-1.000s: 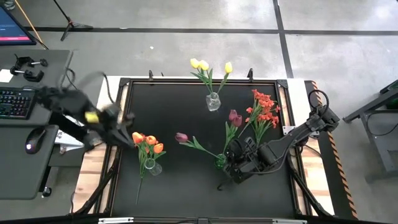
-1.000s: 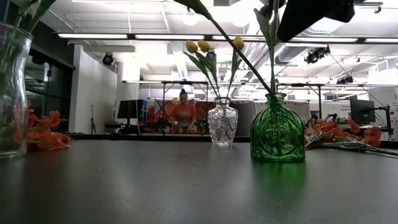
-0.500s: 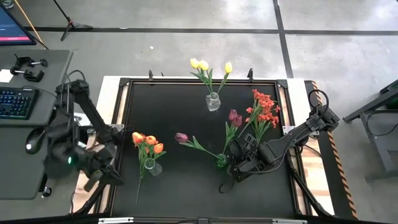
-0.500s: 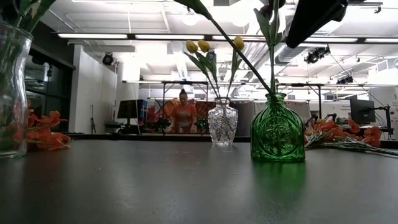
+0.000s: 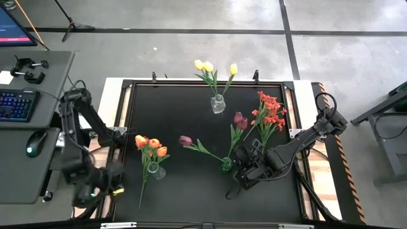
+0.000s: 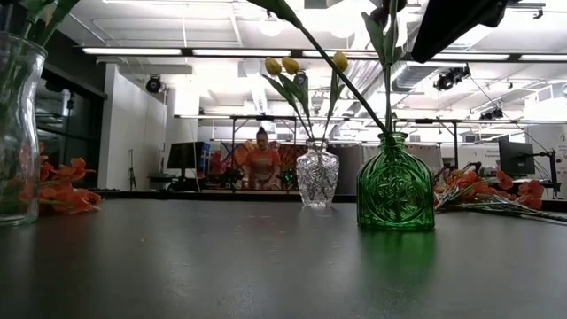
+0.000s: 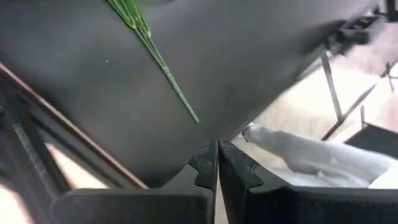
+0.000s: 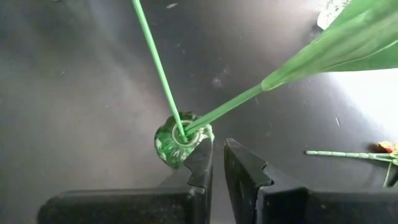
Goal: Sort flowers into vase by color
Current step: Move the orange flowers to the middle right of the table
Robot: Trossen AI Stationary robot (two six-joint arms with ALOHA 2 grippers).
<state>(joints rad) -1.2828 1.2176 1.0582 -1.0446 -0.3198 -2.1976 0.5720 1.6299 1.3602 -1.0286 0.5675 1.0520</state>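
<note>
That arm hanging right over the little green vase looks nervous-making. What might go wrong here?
The right pincer sits nearly shut just beside the green vase, so a sideways nudge might tip it. Its two maroon tulips lean far outward on long stems, so they may catch on the arm. The red flowers lie loose near the table's right edge and might get swept off. The left pincer is shut, off the table's left side, away from it all.

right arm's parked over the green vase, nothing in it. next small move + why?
Probably lift the right gripper clear of the green vase and swing toward the red flowers lying loose on the table. Its fingers are nearly shut on nothing, both maroon tulips already stand in that vase, and that bunch is without a vase. The left gripper is shut, off the table's left edge.
</note>
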